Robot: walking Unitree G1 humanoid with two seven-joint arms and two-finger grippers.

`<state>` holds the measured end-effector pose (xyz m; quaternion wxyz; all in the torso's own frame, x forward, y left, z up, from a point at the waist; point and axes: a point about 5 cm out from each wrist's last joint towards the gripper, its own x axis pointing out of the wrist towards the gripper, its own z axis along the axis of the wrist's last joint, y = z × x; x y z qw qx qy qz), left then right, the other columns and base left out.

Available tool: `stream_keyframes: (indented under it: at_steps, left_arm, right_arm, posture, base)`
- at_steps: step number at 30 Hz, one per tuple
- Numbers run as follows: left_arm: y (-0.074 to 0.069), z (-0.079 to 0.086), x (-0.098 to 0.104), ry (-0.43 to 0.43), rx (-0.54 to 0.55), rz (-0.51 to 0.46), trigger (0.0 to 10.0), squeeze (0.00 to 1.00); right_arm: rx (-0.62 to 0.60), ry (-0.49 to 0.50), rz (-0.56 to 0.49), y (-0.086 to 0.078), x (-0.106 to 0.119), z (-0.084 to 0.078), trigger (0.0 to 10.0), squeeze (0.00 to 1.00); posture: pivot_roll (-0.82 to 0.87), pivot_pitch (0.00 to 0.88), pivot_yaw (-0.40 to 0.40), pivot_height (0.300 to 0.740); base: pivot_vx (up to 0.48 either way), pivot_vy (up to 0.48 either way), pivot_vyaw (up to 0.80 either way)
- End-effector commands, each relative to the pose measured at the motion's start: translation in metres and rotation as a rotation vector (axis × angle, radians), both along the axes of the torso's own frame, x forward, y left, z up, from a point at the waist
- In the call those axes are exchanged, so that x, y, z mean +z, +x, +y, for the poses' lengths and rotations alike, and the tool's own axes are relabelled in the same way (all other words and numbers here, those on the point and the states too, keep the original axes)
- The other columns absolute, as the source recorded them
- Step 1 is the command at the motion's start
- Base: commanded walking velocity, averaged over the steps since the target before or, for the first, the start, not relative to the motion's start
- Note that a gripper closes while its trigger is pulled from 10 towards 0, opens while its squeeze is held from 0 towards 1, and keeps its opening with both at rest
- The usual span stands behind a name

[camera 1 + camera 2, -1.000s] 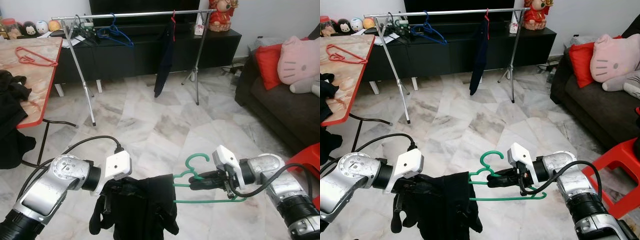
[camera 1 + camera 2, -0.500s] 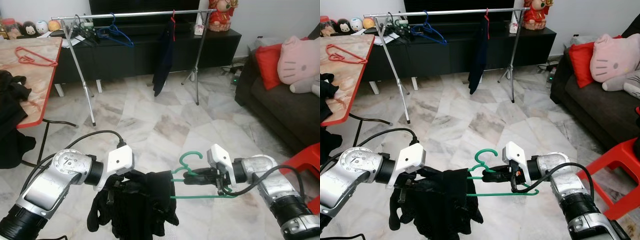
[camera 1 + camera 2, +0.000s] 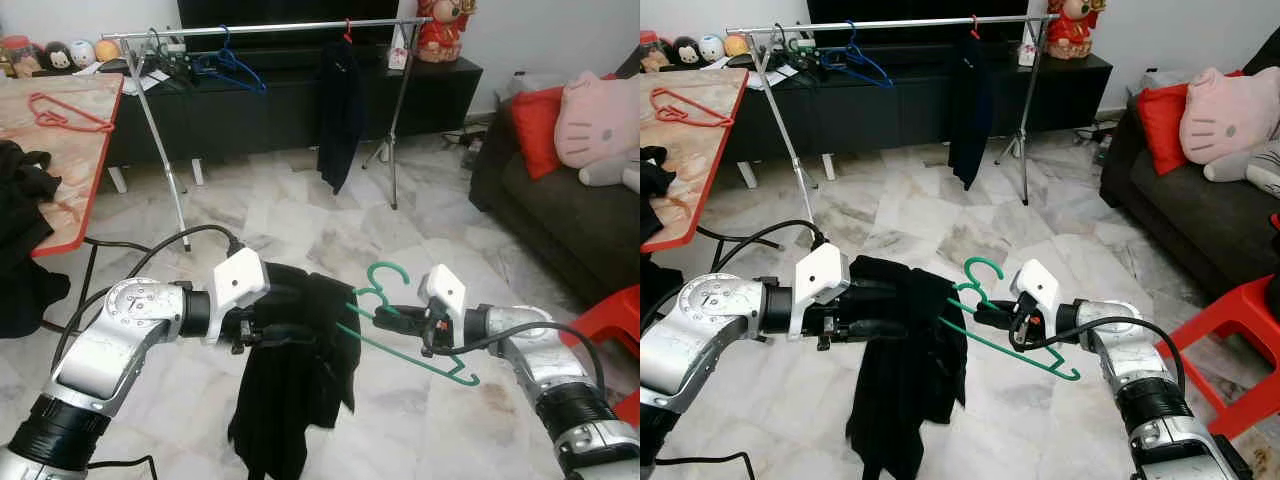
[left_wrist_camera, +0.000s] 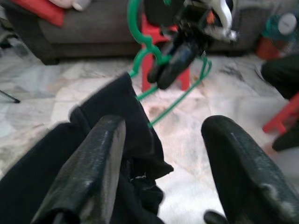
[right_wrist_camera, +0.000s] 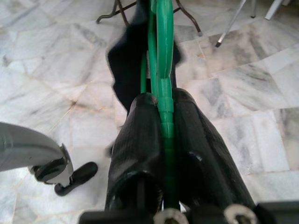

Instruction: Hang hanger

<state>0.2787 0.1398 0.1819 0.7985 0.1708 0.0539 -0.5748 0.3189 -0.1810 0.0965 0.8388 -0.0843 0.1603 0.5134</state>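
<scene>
Right gripper (image 3: pixel 388 317) clamps hanger (image 3: pixel 400 335); left gripper (image 3: pixel 262 330) spread at garment (image 3: pixel 295 380). Garment half on; rail (image 3: pixel 270 28) well apart, hanging left to you

Open floor (image 3: pixel 300 215) toward rack (image 3: pixel 270 30)
</scene>
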Motion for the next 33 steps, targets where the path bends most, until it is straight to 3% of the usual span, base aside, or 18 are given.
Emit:
stream_keyframes:
  at_steps: [1, 3, 4, 8, 9, 15, 17, 20, 25, 33]
  left_arm:
    - [0.002, -0.001, 0.006, -0.031, 0.036, -0.053, 10.0, 1.0]
    - [0.004, -0.001, 0.007, -0.044, 0.063, -0.071, 10.0, 1.0]
    - [0.01, -0.001, 0.008, -0.076, 0.145, -0.11, 10.0, 1.0]
    - [0.017, -0.001, 0.005, -0.105, 0.289, -0.162, 10.0, 1.0]
    - [0.017, -0.001, 0.003, -0.122, 0.325, -0.172, 10.0, 0.0]
    - [0.023, -0.001, -0.01, -0.192, 0.587, -0.213, 10.0, 0.0]
    - [0.022, -0.003, -0.012, -0.202, 0.608, -0.216, 10.0, 0.0]
    - [0.024, -0.006, -0.013, -0.263, 0.749, -0.242, 10.0, 0.0]
    - [0.02, -0.017, -0.019, -0.293, 0.832, -0.274, 10.0, 0.0]
    - [0.023, -0.038, -0.02, -0.322, 0.824, -0.292, 10.0, 0.0]
  right_arm:
    - [-0.039, 0.037, -0.082, 0.011, 0.016, 0.001, 0.0, 0.0]
    - [-0.066, 0.049, -0.094, 0.014, 0.017, 0.002, 0.0, 0.0]
    - [-0.125, 0.064, -0.127, 0.02, 0.022, 0.003, 0.0, 0.0]
    - [-0.249, 0.079, -0.148, 0.029, 0.027, 0.001, 0.0, 0.0]
    - [-0.279, 0.087, -0.152, 0.031, 0.028, 0.001, 0.0, 0.0]
    - [-0.38, 0.167, -0.209, 0.041, 0.04, 0.012, 0.0, 0.0]
    - [-0.375, 0.189, -0.207, 0.041, 0.041, 0.016, 0.0, 0.0]
    - [-0.362, 0.235, -0.209, 0.039, 0.042, 0.025, 0.0, 0.0]
    - [-0.353, 0.282, -0.22, 0.037, 0.046, 0.035, 0.0, 0.0]
    - [-0.338, 0.298, -0.22, 0.035, 0.046, 0.043, 0.0, 0.0]
  posture:
    - [0.01, 0.0, -0.091, 0.74]
    - [0.01, 0.0, -0.091, 0.74]
    - [0.01, 0.0, -0.092, 0.74]
    - [0.01, 0.0, -0.1, 0.74]
    - [0.01, 0.0, -0.103, 0.74]
    - [0.02, 0.0, -0.123, 0.74]
    - [0.03, 0.0, -0.128, 0.74]
    - [0.04, 0.0, -0.143, 0.74]
    - [0.05, 0.0, -0.15, 0.74]
    - [0.05, 0.0, -0.145, 0.74]
  base:
    - [0.0, 0.0, 0.0]
    - [0.0, 0.0, 0.0]
    - [0.0, 0.0, 0.0]
    - [0.0, 0.0, 0.0]
    - [0.0, 0.0, 0.0]
    - [0.0, 0.0, 0.0]
    - [0.0, 0.0, 0.0]
    - [0.0, 0.0, 0.0]
    - [0.0, 0.0, 0.0]
    - [0.0, 0.0, 0.0]
